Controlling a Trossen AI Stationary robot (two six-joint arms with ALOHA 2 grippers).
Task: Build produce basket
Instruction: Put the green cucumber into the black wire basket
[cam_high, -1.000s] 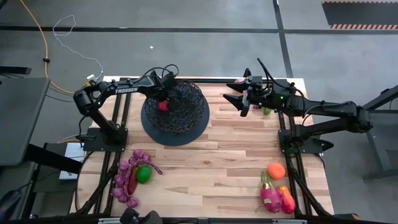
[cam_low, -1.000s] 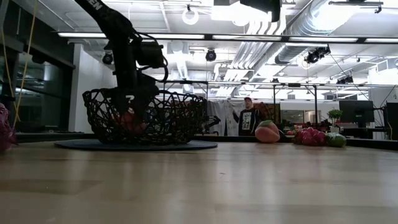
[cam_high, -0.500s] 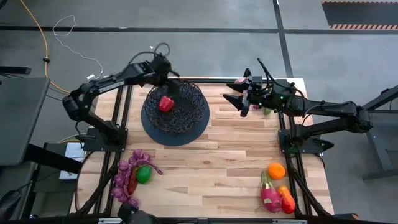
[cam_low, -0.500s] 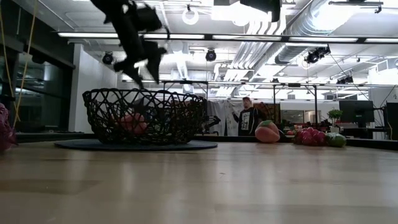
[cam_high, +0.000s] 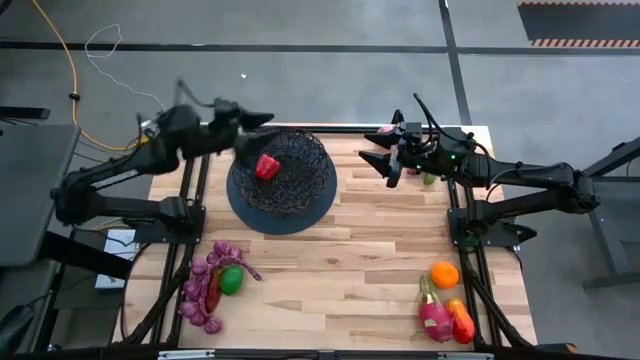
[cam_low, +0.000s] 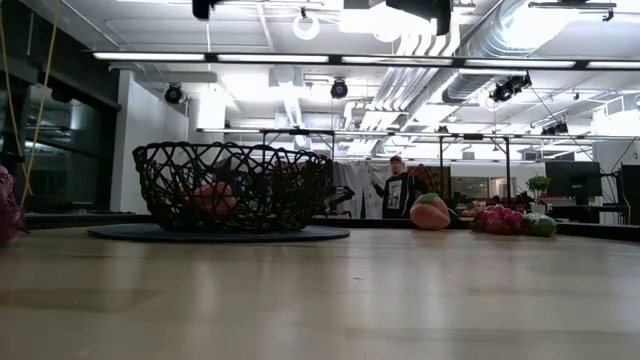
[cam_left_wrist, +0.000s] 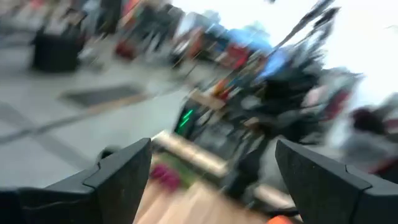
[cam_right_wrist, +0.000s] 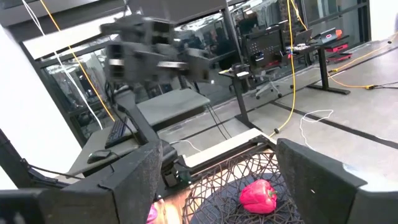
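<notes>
So the basket (cam_high: 281, 180) sits at the far left of the table (cam_high: 340, 260), and so far it has exactly one thing in it: a red pepper-looking fruit (cam_high: 266, 166) lying on the mesh floor. Everything else is still out on the wood. There's a string of purple onions with a green lime (cam_high: 231, 280) at the near left corner, an orange (cam_high: 444, 273) plus a pink and red-orange bunch (cam_high: 446, 318) at the near right, and something small and green (cam_high: 428, 178) by the right arm. I'd call it barely started.

The left gripper (cam_high: 258, 119) is up beside the basket's far-left rim, blurry, arm stretched out flat; its wrist view shows the fingers (cam_left_wrist: 121, 169) spread with nothing between them. The right gripper (cam_high: 385, 158) hovers over the far right of the table, also spread and empty, pointing toward the basket.
</notes>
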